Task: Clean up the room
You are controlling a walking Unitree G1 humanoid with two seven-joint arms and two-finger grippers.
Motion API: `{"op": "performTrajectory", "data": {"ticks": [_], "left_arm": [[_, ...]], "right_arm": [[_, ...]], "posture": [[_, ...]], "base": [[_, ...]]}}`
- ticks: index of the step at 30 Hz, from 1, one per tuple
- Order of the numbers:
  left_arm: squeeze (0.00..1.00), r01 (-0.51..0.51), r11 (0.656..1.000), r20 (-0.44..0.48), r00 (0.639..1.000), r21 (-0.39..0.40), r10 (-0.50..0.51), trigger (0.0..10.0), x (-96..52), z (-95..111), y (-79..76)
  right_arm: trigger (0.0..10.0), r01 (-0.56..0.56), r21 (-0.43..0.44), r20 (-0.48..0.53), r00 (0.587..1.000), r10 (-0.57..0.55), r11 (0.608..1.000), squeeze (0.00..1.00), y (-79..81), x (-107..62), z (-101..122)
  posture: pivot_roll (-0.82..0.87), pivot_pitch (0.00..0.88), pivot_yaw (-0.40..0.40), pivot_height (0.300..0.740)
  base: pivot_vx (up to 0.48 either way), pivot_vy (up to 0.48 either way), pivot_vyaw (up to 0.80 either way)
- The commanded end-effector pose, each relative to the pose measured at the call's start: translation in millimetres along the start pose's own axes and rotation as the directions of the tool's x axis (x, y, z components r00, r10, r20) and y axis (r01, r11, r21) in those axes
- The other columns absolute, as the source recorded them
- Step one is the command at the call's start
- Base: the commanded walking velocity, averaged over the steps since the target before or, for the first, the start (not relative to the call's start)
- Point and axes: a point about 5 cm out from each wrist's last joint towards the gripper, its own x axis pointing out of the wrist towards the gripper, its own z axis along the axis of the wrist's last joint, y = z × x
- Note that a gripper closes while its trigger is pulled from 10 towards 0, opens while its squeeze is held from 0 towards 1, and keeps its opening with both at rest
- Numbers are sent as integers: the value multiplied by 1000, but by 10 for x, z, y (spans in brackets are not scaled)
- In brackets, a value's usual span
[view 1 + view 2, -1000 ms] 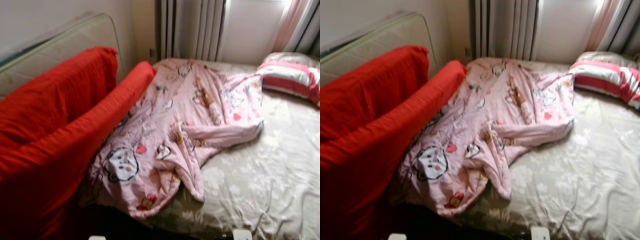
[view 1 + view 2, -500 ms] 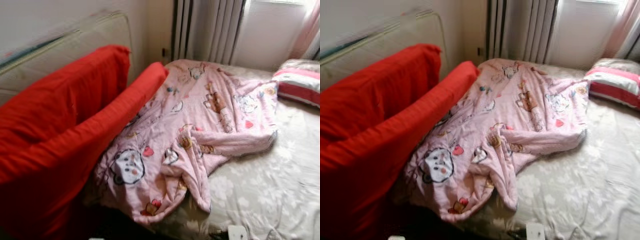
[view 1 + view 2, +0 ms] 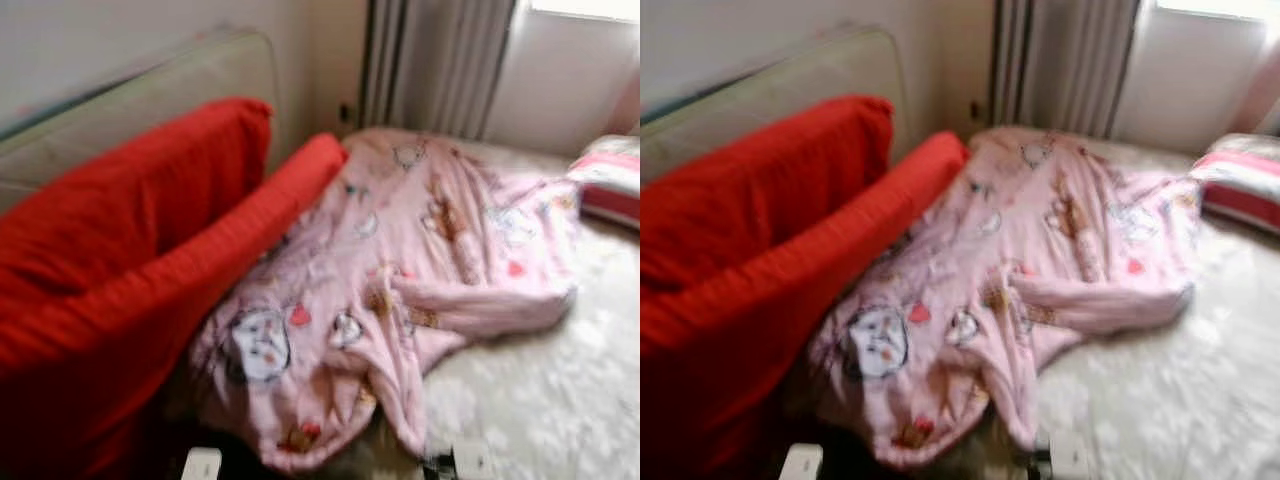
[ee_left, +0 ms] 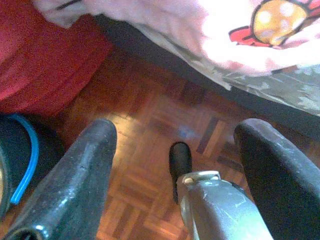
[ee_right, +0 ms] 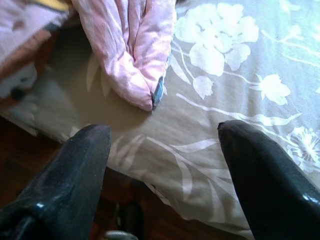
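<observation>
both grippers, left (image 4: 175, 145) and right (image 5: 162, 145), hang open and empty, since the rumpled quilt (image 3: 400, 290) on the bed (image 3: 560, 390) lies ungrasped.

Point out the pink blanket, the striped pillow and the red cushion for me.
pink blanket (image 3: 420, 270), left eye view, middle of its spread part.
striped pillow (image 3: 1240, 185), right eye view, its red stripe.
red cushion (image 3: 120, 260), left eye view, its broad face.
</observation>
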Motion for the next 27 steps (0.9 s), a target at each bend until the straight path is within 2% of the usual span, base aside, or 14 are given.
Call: {"op": "performTrajectory", "data": {"ticks": [1, 5, 9, 13, 15, 17, 19, 20, 22, 24, 27], "left_arm": [[0, -10, 1000, -47, 999, -3, 10, 10000, -36, -139, 25], [0, -8, 1000, -39, 999, -3, 8, 10000, -25, -107, 10], [0, -6, 1000, 33, 999, -23, 7, 10000, 13, 59, -19], [0, 6, 997, 162, 987, -71, 6, 10000, 37, 304, -6], [0, 26, 998, 227, 974, -57, -12, 10000, 25, 393, 15], [0, 30, 998, 239, 971, -55, -16, 10000, 18, 402, 26], [0, 26, 999, 276, 961, -31, -16, 10000, -25, 383, 109], [0, 2, 1000, 304, 953, -23, 5, 10000, -70, 362, 212], [0, -8, 1000, 313, 950, -27, 16, 10000, -85, 358, 250], [0, -43, 999, 380, 923, -33, 53, 10000, -166, 405, 419], [0, -47, 998, 389, 919, -34, 57, 10000, -176, 414, 438]], "right_arm": [[10000, -7, 7, -21, 1000, 7, 1000, 0, 28, -21, -68], [10000, -3, 24, -26, 1000, 3, 1000, 0, 13, -26, -82], [10000, -6, 48, 9, 1000, 6, 999, 0, 30, -12, -22], [10000, -26, 74, 107, 994, 18, 997, 0, 77, 35, 192], [10000, -36, 81, 181, 983, 20, 996, 0, 69, 54, 338], [10000, -36, 81, 197, 980, 20, 996, 0, 63, 56, 367], [10000, -32, 89, 232, 973, 10, 995, 0, 24, 52, 413], [10000, -26, 95, 253, 967, 1, 995, 0, -11, 45, 433], [10000, -24, 96, 259, 966, -2, 995, 0, -21, 42, 437], [10000, -16, 108, 283, 959, -16, 994, 0, -74, 24, 441], [10000, -15, 109, 286, 958, -17, 994, 0, -81, 22, 442]], "posture": [[-46, 131, 8, 740], [-45, 133, 8, 740], [-44, 140, 10, 740], [-44, 144, 16, 740], [-48, 145, 19, 740], [-48, 145, 19, 740], [-48, 150, 21, 740], [-47, 152, 21, 740], [-47, 152, 21, 740], [-37, 159, 19, 740], [-37, 159, 19, 740]], "base": [[0, 0, 800], [0, 0, 355], [0, 0, 0], [0, 0, 0], [0, 0, 0], [0, 0, 0], [0, 0, 0], [0, 0, 0], [0, 0, 0], [0, 0, 0], [0, 0, 0]]}}
